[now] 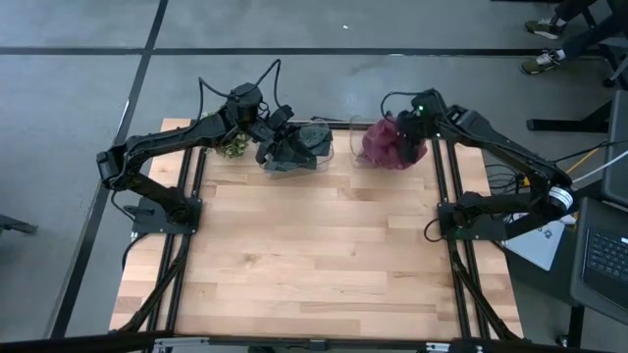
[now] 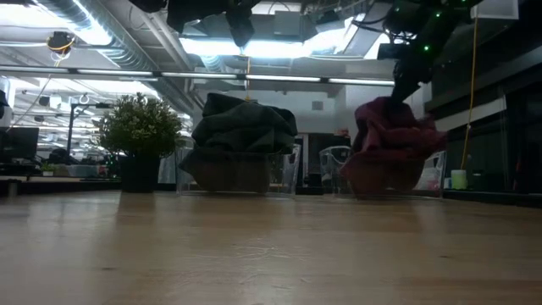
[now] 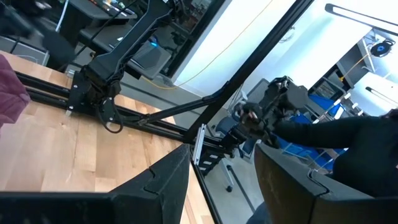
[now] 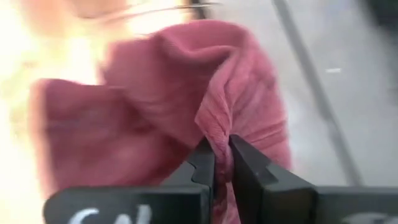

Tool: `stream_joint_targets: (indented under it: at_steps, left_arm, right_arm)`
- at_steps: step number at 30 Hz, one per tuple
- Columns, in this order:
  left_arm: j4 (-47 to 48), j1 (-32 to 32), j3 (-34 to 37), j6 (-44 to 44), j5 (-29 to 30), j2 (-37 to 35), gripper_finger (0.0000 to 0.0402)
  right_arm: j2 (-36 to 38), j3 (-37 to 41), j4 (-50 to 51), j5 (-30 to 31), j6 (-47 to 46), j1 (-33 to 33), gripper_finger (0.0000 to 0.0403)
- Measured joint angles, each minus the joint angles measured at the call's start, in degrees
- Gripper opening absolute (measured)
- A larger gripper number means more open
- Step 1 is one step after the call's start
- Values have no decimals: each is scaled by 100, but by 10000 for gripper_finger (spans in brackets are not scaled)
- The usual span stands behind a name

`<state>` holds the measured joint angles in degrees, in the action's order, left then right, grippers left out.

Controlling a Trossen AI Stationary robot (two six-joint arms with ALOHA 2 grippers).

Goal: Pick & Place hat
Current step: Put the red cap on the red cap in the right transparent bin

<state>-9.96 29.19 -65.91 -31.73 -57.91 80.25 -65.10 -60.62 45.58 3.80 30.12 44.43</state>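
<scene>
Right gripper fingers nearly closed, pinching a fold of the maroon hat between them, hat bulk beyond fingertips over clear bin. Left gripper fingers parted, empty. Best kept pinched firmly; lowered straight into clear bin.

Maroon hat, dark green hat, pale wooden table.

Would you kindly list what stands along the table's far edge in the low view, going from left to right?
Plant → dark hat in its clear bin → red hat pinched by the right gripper.
</scene>
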Motion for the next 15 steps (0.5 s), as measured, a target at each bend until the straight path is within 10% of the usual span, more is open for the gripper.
stream_joint_targets:
  at_steps: [15]
  left_arm:
    - [169, 1, 2, 190, 0, 0, 175]
  right_arm:
    - [-300, 110, 1095, -1215, -574, -424, 38]
